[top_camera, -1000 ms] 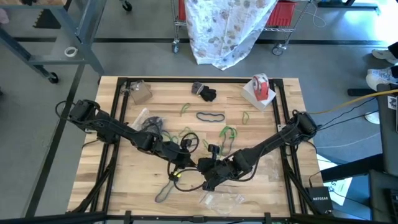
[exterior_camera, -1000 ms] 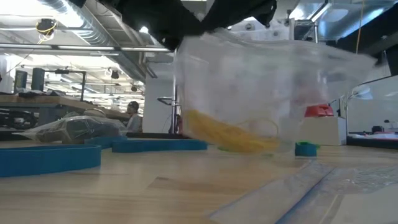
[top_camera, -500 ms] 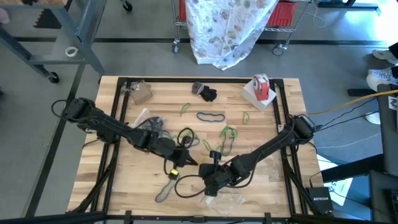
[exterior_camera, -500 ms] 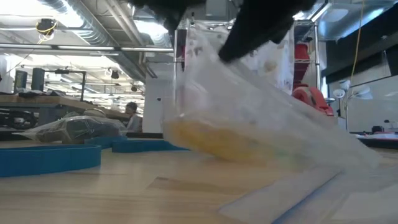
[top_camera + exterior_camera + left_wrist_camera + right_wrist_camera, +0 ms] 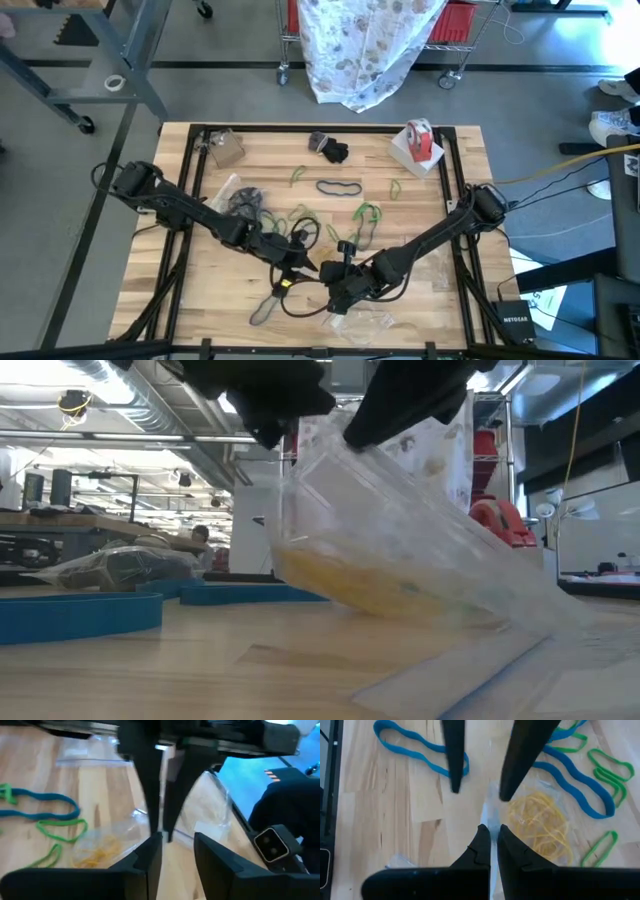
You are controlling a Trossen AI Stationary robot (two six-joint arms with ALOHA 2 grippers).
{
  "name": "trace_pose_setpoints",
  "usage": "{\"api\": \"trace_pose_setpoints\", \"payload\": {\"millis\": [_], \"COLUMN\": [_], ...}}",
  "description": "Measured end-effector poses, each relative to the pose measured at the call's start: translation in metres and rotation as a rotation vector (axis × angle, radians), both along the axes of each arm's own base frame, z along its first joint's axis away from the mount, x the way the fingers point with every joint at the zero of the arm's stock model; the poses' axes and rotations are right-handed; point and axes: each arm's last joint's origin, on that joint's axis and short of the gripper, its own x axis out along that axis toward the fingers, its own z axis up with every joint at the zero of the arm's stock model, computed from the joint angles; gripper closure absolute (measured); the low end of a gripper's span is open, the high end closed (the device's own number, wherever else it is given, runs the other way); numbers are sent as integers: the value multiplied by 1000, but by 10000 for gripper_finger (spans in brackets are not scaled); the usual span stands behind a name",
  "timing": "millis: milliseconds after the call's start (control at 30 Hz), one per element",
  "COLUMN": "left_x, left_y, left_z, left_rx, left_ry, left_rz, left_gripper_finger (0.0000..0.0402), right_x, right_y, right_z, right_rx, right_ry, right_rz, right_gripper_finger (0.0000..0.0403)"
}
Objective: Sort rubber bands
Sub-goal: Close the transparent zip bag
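A clear plastic bag (image 5: 400,550) with a tangle of yellow rubber bands (image 5: 540,827) inside hangs near the table's front middle. My right gripper (image 5: 491,837) is shut on the bag's top edge. My left gripper (image 5: 177,852) stands open just to its left. Its two fingers (image 5: 454,765) are spread to either side of the same edge. Loose blue rubber bands (image 5: 417,750) and green rubber bands (image 5: 610,767) lie flat on the wood around the bag. In the high view the two grippers meet at the bag (image 5: 315,280). My right gripper pinches the bag's top edge (image 5: 489,815) between its two fingers, which point down from above. The bag hangs slanted below them, and its lower part (image 5: 500,615) lies on the table. My left gripper: I cannot tell whether its spread fingers touch the bag.
A second bag with dark bands (image 5: 240,200) lies at the left, and flat clear bags (image 5: 362,320) lie by the near edge. Blue bands and green bands (image 5: 368,212) are scattered about. A red-and-white tape roll (image 5: 419,140) stands far right.
My right gripper has gone a little toward the near edge and down with the bag. The bag hung broad and clear of the table before. It has tipped to a slant, and its lower end has come down onto the table.
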Motion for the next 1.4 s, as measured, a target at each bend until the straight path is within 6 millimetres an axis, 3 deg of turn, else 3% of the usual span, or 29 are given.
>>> {"api": "trace_pose_setpoints", "payload": {"millis": [400, 700, 900, 1233, 1400], "left_x": [10, 11, 13, 22, 22], "left_y": [2, 4, 6, 20, 23], "left_z": [-13, -14, -17, -25, -28], "left_rx": [-13, -2, -12, -111, -105], "left_ry": [-6, -10, -4, 7, 19], "left_rz": [23, 17, -63, -227, -244], "left_gripper_finger": [290, 340, 396, 401, 402], "right_x": [0, 0, 0, 0, -7], "right_y": [0, 0, 0, 4, 12], "right_z": [0, 0, 0, -2, -16], "right_rx": [-7, -10, -12, -89, -142], "right_ry": [-5, -4, -3, 16, 93], "right_rz": [-4, -1, 7, 139, 185], "right_gripper_finger": [393, 393, 393, 393, 393]}}
